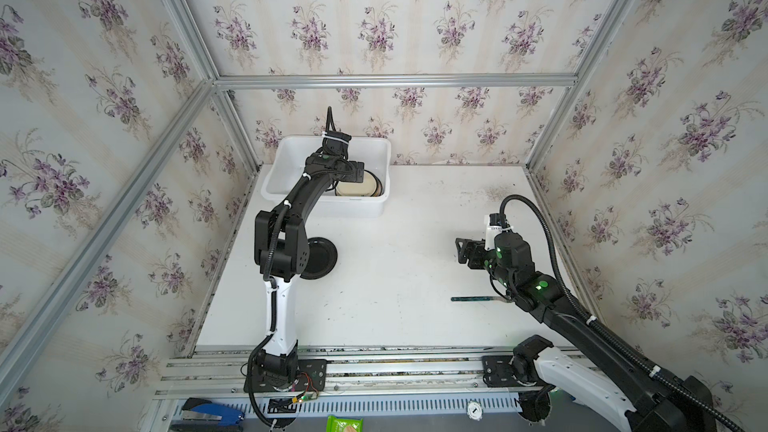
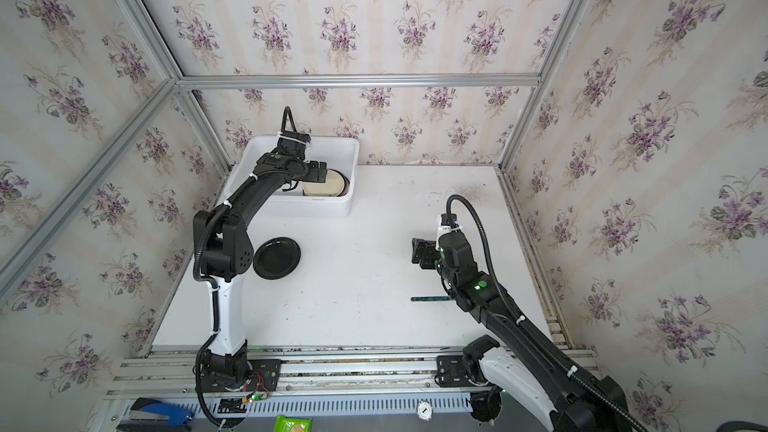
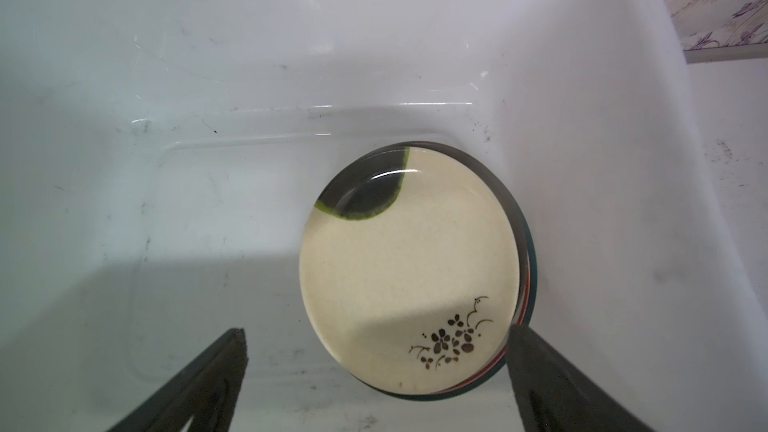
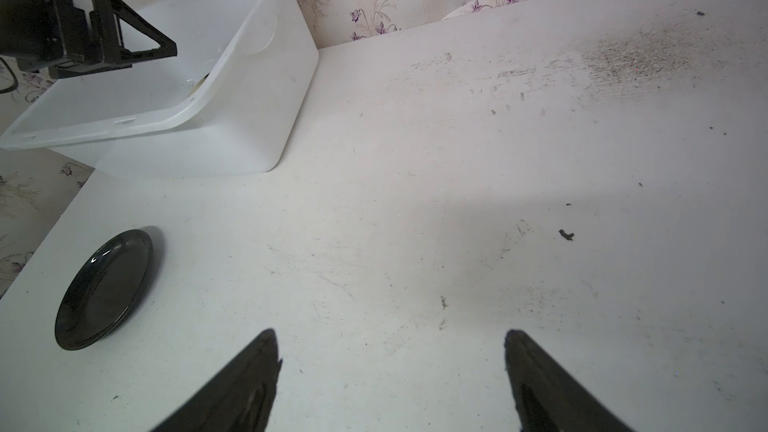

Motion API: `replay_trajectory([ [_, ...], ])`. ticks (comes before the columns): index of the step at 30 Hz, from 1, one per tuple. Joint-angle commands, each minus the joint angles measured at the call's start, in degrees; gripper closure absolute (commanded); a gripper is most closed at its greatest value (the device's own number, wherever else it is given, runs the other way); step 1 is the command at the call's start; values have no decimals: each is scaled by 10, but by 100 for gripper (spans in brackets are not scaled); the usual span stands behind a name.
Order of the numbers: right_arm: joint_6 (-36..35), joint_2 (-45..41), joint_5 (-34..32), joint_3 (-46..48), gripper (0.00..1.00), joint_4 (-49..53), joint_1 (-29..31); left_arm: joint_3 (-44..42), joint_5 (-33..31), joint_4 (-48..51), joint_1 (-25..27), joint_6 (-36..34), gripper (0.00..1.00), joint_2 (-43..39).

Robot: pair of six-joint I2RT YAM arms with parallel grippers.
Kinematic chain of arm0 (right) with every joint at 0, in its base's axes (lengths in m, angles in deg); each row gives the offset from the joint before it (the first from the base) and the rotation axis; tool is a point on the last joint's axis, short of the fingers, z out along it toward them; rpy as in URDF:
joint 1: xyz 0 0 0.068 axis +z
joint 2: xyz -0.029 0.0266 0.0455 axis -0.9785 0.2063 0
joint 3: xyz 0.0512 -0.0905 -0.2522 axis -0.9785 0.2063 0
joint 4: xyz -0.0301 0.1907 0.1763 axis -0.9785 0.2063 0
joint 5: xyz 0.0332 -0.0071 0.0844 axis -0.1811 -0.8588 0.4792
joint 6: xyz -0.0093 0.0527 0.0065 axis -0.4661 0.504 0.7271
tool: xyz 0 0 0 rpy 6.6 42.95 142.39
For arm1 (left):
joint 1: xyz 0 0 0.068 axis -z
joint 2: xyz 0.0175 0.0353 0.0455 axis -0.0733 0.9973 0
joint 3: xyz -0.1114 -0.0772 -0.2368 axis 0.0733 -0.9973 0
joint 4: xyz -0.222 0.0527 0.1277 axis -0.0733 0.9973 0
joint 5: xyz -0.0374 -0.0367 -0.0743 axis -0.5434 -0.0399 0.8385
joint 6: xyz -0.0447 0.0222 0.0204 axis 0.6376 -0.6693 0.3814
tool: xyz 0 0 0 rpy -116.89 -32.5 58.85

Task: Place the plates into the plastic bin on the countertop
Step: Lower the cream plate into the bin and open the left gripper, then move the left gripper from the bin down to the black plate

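Note:
The white plastic bin stands at the back left of the countertop. A stack of plates lies in its right end, and only coloured rims show under the top one. That top plate is cream, with a dark flower print. My left gripper hangs open just above this stack, holding nothing. A black plate lies on the countertop beside the left arm's elbow. My right gripper hovers open and empty over the right side.
A dark-handled fork lies on the countertop just under the right arm. Aluminium framing and wallpapered walls close in the back and both sides. The bin's inner wall rises close round the left gripper.

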Motion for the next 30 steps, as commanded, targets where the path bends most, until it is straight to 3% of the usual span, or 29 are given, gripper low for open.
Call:
replay_trajectory([
  [1, 1, 1, -6, -12, 13, -15, -2, -17, -33, -2, 1, -10, 0, -30],
  [5, -1, 2, -1, -12, 12, -20, -3, -78, -39, -6, 1, 13, 0, -94],
  [9, -6, 5, 12, -13, 11, -33, -4, -217, -35, -57, 0, 47, 0, -204],
  [16, -30, 64, 107, -41, 8, -74, -7, -498, -64, -173, -4, 109, 0, -446],
  [21, -43, 133, 172, -82, 6, -98, -7, -629, -64, -183, -24, 146, 0, -574],
  [30, -36, 162, 212, -90, 4, -114, -7, -807, -13, -181, -54, 239, 0, -702],
])
